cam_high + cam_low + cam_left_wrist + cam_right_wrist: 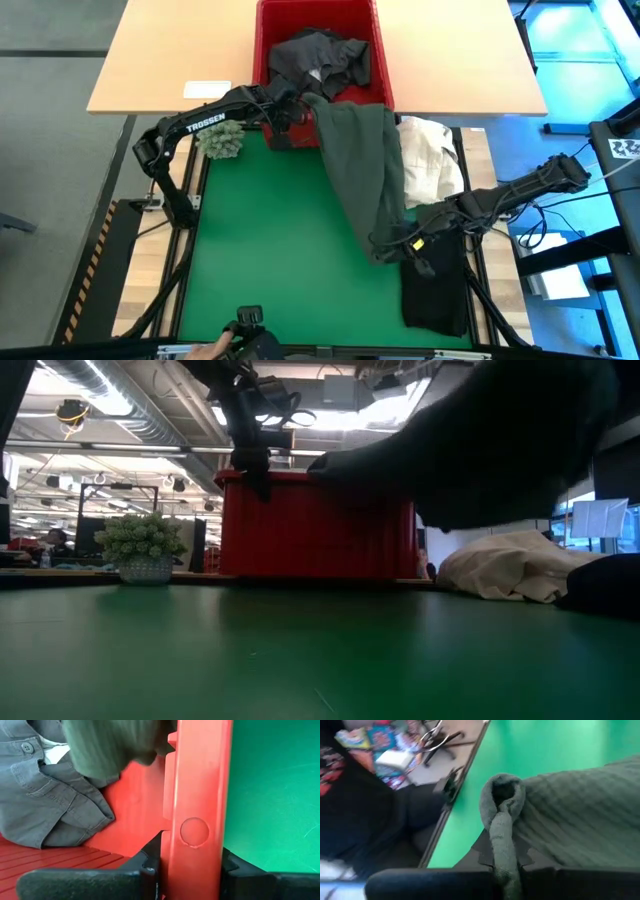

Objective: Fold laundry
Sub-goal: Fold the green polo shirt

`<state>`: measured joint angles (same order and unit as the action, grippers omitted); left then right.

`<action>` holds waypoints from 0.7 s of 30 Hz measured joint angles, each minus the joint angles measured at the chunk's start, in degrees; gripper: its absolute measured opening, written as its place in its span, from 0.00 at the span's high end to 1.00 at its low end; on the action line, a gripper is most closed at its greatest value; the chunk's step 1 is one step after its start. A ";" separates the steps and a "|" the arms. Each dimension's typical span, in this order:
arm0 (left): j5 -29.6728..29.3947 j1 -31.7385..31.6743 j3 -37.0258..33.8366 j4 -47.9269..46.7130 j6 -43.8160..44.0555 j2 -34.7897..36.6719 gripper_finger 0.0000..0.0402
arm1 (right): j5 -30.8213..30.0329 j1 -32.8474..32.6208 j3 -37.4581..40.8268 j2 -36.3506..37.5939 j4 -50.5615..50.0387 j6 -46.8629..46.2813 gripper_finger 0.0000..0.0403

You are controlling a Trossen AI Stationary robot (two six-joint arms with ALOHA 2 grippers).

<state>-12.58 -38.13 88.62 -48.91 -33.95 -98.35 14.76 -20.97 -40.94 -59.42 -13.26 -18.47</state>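
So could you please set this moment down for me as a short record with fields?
Left tool: clamped on the wall of the red basket
Right tool: shut on the green garment
Green garment: stretched from the basket to the right tool, above the green mat
In basket: grey garment
Right of mat: cream cloth, black garment
Beside basket: small plant

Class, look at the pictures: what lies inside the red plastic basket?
Inside the red plastic basket lies a crumpled dark grey buttoned garment, and the dark green knit garment's top end hangs over its rim. Anything beneath the grey garment is covered.
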 joint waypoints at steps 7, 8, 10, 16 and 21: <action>-0.13 0.00 0.00 0.05 0.04 0.00 0.81 | 9.19 0.00 0.62 -4.17 2.40 -0.38 0.98; -0.16 0.00 0.00 0.05 0.07 0.00 0.81 | 11.10 -0.04 0.62 -4.66 3.56 -0.50 0.98; -0.36 0.00 0.00 0.07 0.07 0.00 0.81 | 13.70 -0.10 0.61 -4.89 5.81 -0.74 0.98; -0.87 0.00 0.00 0.13 0.15 -0.02 0.81 | 14.51 -1.43 0.56 -4.72 7.23 -0.56 0.98; -0.94 0.00 0.00 0.18 0.17 -0.02 0.81 | 14.61 -4.49 0.56 -5.14 7.42 -0.70 0.98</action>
<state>-13.52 -38.13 88.62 -48.73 -33.78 -98.37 29.36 -25.46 -40.38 -64.57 -5.83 -19.17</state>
